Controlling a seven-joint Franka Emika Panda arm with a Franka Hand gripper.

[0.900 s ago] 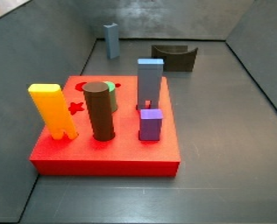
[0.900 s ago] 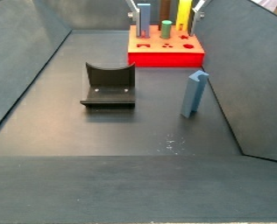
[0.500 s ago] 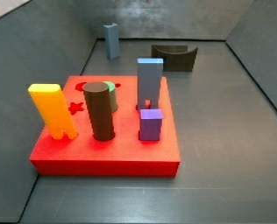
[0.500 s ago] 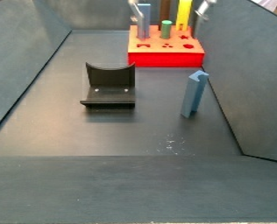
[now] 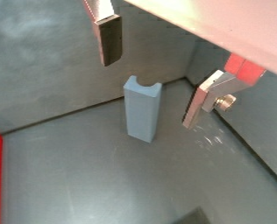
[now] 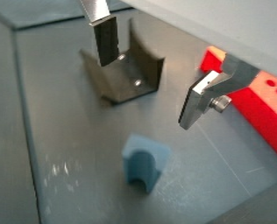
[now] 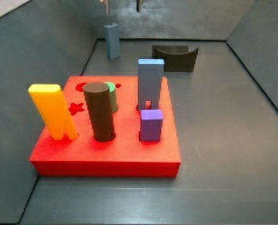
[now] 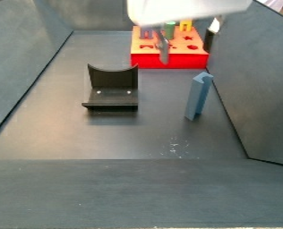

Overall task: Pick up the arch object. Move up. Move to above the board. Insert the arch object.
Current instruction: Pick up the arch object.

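- Grey-blue arch (image 5: 144,107) stands upright on the floor, well apart from the red board (image 7: 106,154).
- Gripper (image 5: 159,68) hovers above it, jaws open and empty.
- Arch lies below, between the fingers (image 5: 110,40).

The arch object (image 8: 199,96) is a slim, tall piece of dull grey-blue colour. It stands upright on the grey bench (image 8: 132,134), free and not held, and a notch is visible in its top in a wrist view (image 5: 142,107). The board (image 7: 106,141) is a thick square red slab with a star cut-out, well apart from the arch object. The tool (image 5: 159,70) hangs above the arch object with its jaws spread wide, touching nothing.
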